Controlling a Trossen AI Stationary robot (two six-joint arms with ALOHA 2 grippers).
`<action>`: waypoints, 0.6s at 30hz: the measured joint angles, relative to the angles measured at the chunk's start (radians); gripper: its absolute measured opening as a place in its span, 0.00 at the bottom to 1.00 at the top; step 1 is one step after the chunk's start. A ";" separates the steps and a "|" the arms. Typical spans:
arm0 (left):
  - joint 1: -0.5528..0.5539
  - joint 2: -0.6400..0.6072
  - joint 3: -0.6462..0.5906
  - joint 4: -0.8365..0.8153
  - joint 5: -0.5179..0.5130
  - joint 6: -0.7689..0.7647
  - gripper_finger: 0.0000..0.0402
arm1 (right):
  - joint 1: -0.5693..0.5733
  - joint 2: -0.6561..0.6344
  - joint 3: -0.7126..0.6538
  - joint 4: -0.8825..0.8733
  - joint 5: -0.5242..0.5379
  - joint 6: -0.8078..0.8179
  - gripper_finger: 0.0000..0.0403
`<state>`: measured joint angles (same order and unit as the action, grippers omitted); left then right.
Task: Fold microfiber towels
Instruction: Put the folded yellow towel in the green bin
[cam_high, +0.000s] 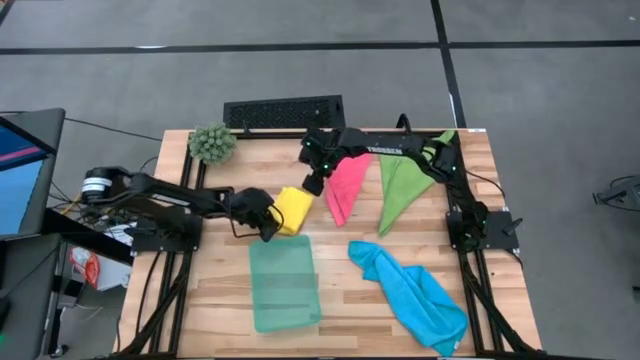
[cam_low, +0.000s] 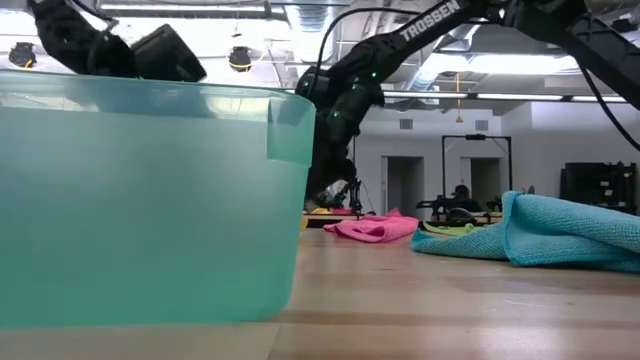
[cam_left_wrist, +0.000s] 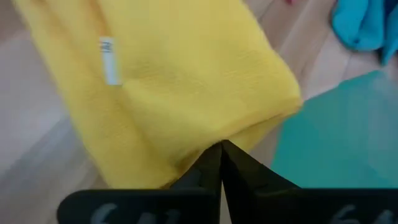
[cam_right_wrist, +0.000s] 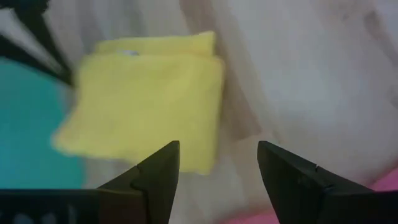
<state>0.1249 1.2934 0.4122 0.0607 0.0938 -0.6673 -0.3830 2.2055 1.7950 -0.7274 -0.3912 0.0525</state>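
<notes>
The tray (cam_low: 140, 200) stands nearest the low camera, on the table's (cam_high: 400, 300) front half, left of centre. Just behind it lies the folded yellow towel (cam_high: 293, 210), near the table's middle. The left gripper (cam_left_wrist: 221, 152) is shut, empty, beside that towel's edge, at the corner nearest the tray; a white tag (cam_left_wrist: 109, 60) shows on the cloth. The right gripper (cam_right_wrist: 217, 163) hovers above the yellow towel's far right side with its jaws spread wide, holding nothing; the arm reaches in from the back right corner.

The pink towel (cam_high: 347, 186) lies loosely folded behind the table's centre, and the green towel (cam_high: 402, 188) stretches beside it on the right, running toward the back right corner. The blue towel (cam_high: 415, 293) lies crumpled near the front right edge. A plant ball (cam_high: 212, 143) sits at the back left corner.
</notes>
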 joint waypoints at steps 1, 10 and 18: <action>0.000 -0.028 0.000 -0.012 -0.001 0.000 0.00 | -0.004 -0.008 0.000 -0.006 -0.022 0.003 0.59; 0.045 -0.257 0.065 -0.178 0.016 0.028 0.09 | -0.025 -0.168 0.001 -0.216 -0.053 -0.063 0.59; 0.233 -0.143 0.411 -0.470 -0.011 0.412 0.35 | -0.021 -0.363 0.000 -0.398 0.018 -0.069 0.59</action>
<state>0.3581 1.1508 0.8236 -0.4093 0.0829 -0.2557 -0.4043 1.8421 1.7954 -1.1249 -0.3729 -0.0160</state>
